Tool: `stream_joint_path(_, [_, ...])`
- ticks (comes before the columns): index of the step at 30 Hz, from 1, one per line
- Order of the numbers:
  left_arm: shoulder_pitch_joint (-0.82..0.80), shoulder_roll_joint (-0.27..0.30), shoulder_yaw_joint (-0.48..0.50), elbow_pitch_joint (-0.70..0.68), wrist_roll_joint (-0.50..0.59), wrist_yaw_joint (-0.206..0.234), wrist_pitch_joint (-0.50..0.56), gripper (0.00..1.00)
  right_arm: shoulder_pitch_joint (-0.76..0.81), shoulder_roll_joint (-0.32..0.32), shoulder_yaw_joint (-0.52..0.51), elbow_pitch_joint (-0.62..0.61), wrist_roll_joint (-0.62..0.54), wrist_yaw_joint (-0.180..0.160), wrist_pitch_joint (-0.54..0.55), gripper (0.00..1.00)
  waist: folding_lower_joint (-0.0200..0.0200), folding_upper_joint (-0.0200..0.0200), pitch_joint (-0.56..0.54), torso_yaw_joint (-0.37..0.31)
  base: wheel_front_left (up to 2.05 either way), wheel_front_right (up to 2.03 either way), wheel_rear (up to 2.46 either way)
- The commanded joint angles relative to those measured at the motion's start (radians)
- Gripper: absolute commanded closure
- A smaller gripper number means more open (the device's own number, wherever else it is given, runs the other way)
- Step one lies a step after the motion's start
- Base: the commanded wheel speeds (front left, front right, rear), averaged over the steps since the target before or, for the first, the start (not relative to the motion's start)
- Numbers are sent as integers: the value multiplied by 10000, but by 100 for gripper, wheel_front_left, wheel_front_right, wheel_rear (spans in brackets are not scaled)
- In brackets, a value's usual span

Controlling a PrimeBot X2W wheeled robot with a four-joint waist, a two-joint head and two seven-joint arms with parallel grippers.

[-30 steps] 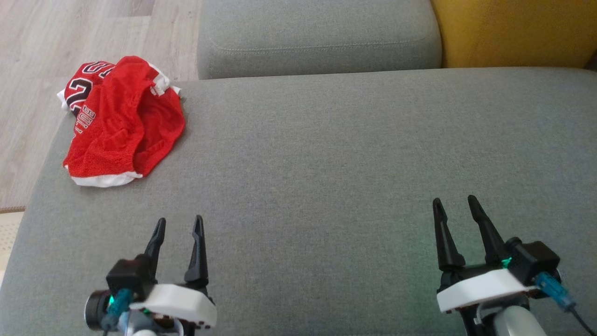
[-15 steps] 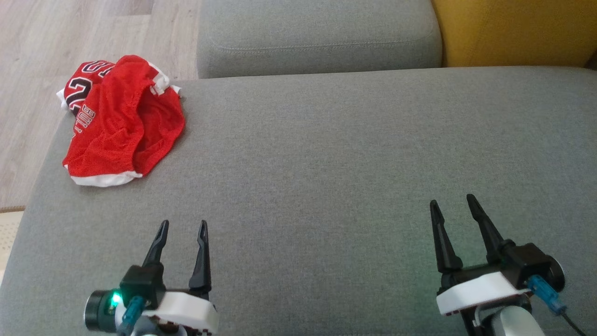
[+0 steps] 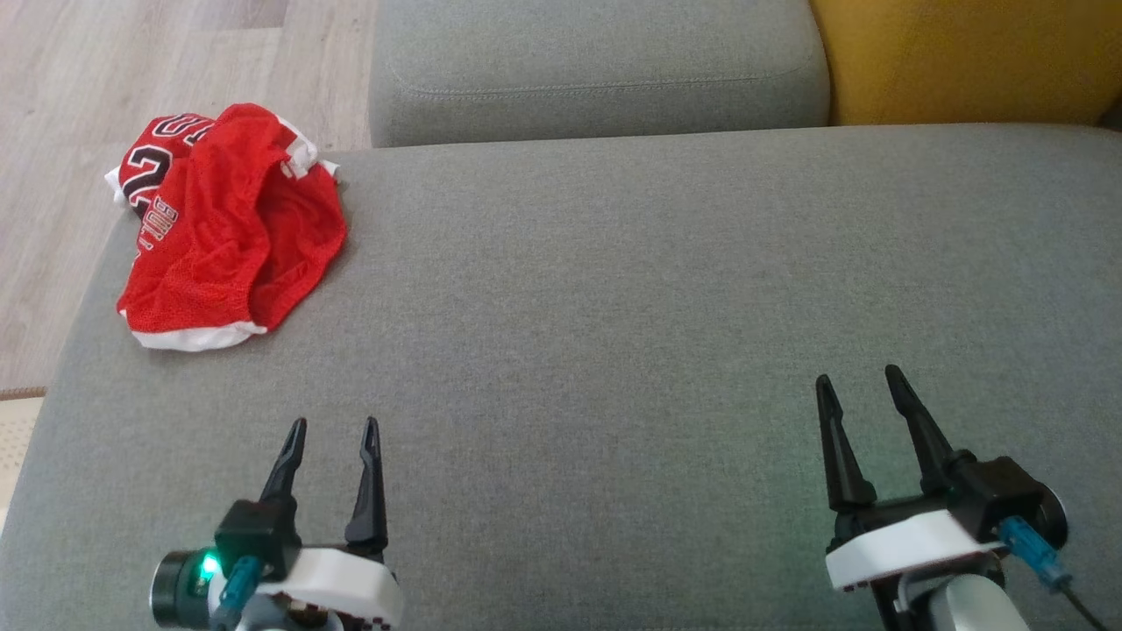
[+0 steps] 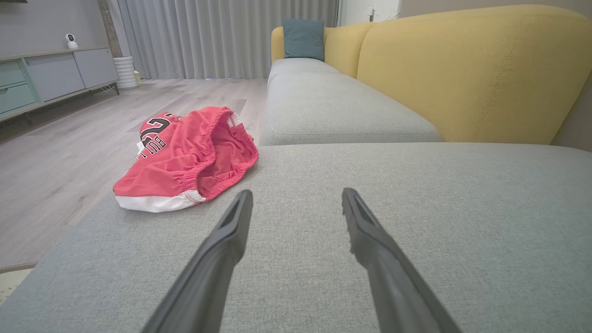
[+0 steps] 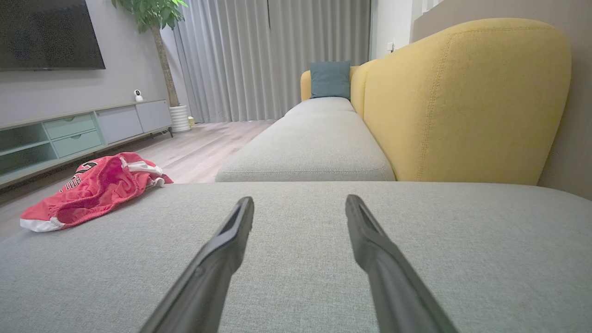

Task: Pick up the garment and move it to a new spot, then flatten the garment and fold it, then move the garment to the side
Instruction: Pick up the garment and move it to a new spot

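With the left gripper (image 3: 336, 422) and right gripper (image 3: 856, 375) both spread and empty above the cushion (image 3: 614, 307), well apart from the crumpled red shorts (image 3: 230, 228) at its far left corner, a clumsy pinch could push them off onto the floor (image 3: 53, 175).

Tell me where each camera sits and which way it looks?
Head view: on the head, looking down on the grey cushion; open left gripper lower left, open right gripper lower right.
Left wrist view: on the left wrist, looking low along its fingers toward the red garment.
Right wrist view: on the right wrist, along its fingers; garment far left.
Shared: all three show the garment and yellow backrest.
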Motion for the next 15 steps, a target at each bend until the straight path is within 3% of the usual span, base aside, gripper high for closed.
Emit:
stream_joint_path(1, [-296, -29, 327, -309, -47, 20, -124, 0, -475, -87, 184, -270, 20, -9, -111, 0, 0, 0, 1, 3, 0, 0, 0])
stream_joint_path(15, [-326, -47, 366, -316, -35, 5, -124, 0, -514, -87, 186, -224, -4, -9, -111, 0, 0, 0, 9, 23, 0, 0, 0])
